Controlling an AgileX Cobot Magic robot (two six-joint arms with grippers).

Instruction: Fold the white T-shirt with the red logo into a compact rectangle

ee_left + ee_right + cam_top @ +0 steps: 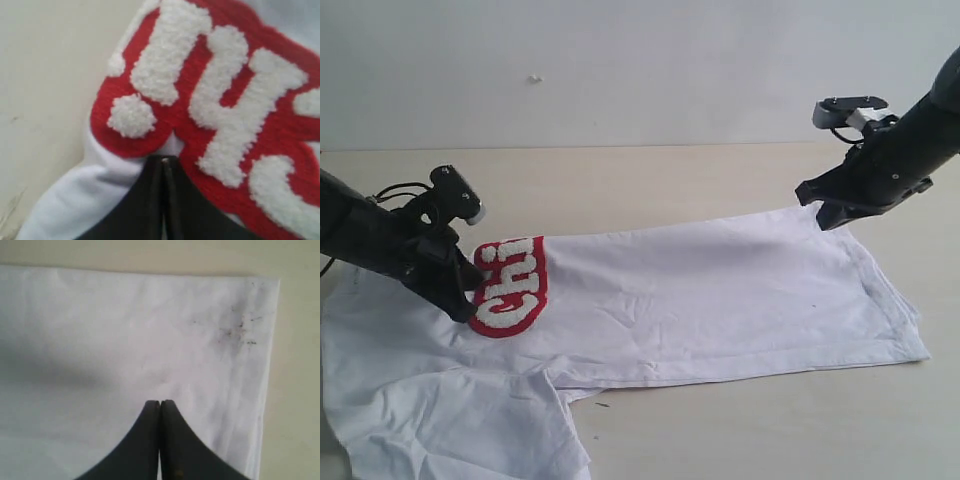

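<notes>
Barely begun: white T-shirt [700, 300] doubled once, red logo [510, 285] folded just ahead of left gripper [468, 305], jaws together; right gripper [830, 215] likewise shut over hem corner [265, 290]; further folds left

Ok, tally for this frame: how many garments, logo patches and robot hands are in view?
White cotton T-shirt: 1
Red fuzzy-lettered logo patch: 1
Black robot hands: 2 (left hand, right hand)
Total: 4

Both arms [370, 245] matte black; left pincer [467, 302] and right pincer [828, 219] taper to dark fingers [142, 445]; a grey-white camera block [850, 108] behind each pincer; thin black cables [398, 188] behind the left.
</notes>
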